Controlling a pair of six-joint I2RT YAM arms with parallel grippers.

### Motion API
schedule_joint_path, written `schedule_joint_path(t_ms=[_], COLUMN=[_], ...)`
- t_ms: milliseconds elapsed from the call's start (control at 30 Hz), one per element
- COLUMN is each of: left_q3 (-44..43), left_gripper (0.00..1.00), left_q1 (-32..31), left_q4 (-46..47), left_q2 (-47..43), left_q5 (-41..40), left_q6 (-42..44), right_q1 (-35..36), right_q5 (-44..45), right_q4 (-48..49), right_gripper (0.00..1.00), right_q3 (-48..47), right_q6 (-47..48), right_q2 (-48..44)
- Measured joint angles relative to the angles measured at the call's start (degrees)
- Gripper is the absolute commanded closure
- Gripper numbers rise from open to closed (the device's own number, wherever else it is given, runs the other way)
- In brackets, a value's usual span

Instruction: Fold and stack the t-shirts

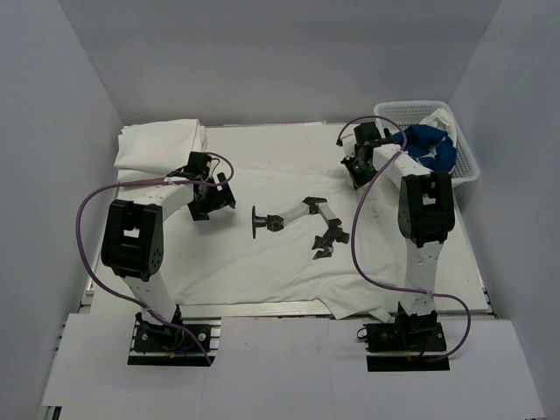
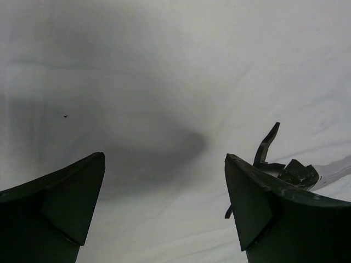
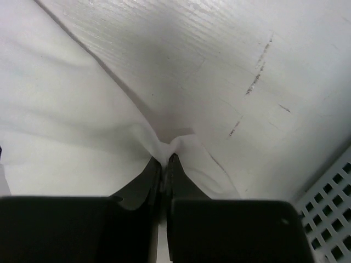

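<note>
A white t-shirt (image 1: 262,262) lies spread flat across the table, with a black and white figure (image 1: 306,223) at its middle. My left gripper (image 1: 210,197) is open and empty, low over the shirt's left part; the left wrist view shows its jaws (image 2: 164,159) wide apart above plain white cloth (image 2: 164,82). My right gripper (image 1: 357,171) is at the shirt's far right edge. In the right wrist view it (image 3: 165,159) is shut on a pinched fold of the white cloth (image 3: 66,120). A royal blue shirt (image 1: 433,147) lies in the basket.
A stack of folded white shirts (image 1: 162,144) sits at the back left. A white lattice basket (image 1: 468,162) stands at the back right, close to my right gripper; its wall shows in the right wrist view (image 3: 329,203). Bare scratched tabletop (image 3: 247,66) lies beyond the shirt's edge.
</note>
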State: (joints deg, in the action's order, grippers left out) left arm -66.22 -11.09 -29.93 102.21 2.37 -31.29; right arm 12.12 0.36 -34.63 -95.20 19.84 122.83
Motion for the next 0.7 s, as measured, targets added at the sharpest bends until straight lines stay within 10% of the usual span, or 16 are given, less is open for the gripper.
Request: schedule_joint_path(t_ms=[267,500,633,700], left_q3=[0.7,3.08,3.19,3.3], left_gripper=[0.0,0.0,0.0,0.0], left_q1=[0.0,0.0,0.0,0.0], left_q4=[1.57,1.6,0.55,-0.2], left_q2=[-0.87,-5.29,-6.43,-6.43], left_q5=[0.22,-0.31,-2.08,-3.1], left_q6=[-0.17,-0.7,-0.76,-0.98], right_q1=[6.19,24.7,34.34,37.77], right_q5=[10.14,1.62,-2.12,-3.43], right_q4=[-3.17,-2.27,-2.91,-4.24], right_gripper=[1.0,0.96,0.66,0.1], right_q3=[0.11,10.95,19.85,23.34], right_q6=[-1.2,-10.82,-15.47,-17.03], right_q2=[-12.59,-28.09,-23.52,-22.1])
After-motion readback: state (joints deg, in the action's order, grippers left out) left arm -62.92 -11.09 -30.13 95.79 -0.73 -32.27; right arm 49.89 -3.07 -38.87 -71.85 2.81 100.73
